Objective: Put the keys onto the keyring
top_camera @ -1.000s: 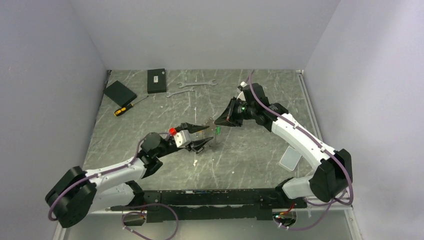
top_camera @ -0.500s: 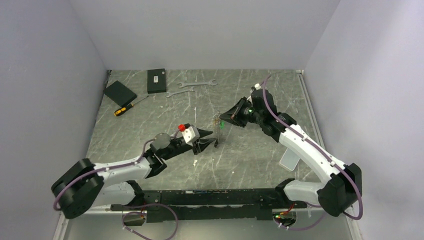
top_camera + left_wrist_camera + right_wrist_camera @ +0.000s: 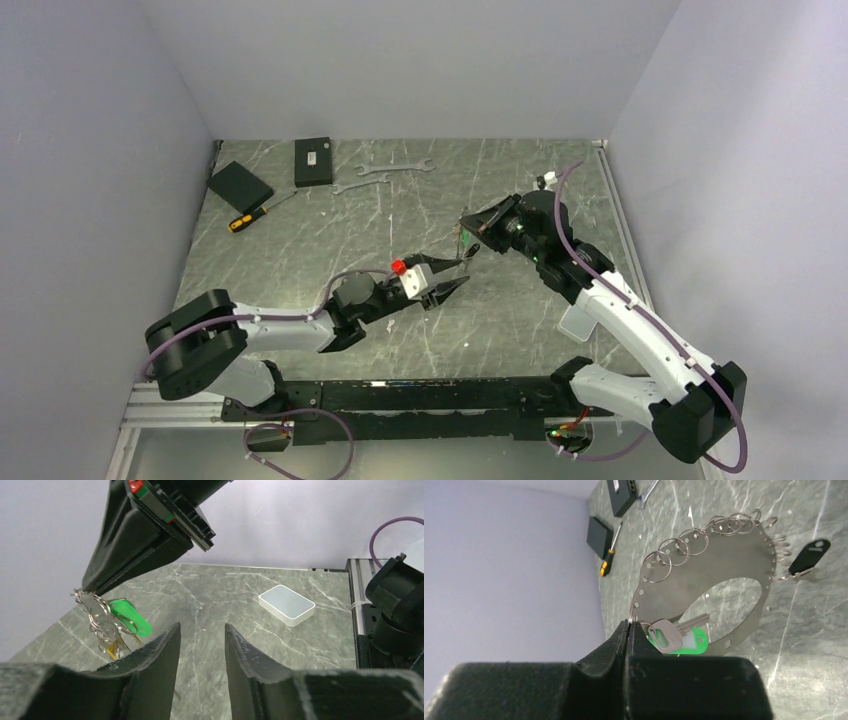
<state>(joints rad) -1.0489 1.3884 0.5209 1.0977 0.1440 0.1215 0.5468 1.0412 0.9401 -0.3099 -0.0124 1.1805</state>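
Centre frame: the right gripper [image 3: 629, 625], clamped shut on the edge of the keyring [image 3: 724, 555], holds it aloft so the green-tagged keys [image 3: 669, 634] dangle free. The left gripper [image 3: 200, 650] hovers close by, half-open and empty.

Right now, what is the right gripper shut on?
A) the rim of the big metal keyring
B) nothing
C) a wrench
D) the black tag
A: in the right wrist view the right gripper is shut on the rim of the keyring, with the keys and their green tag hanging just beside its tips.
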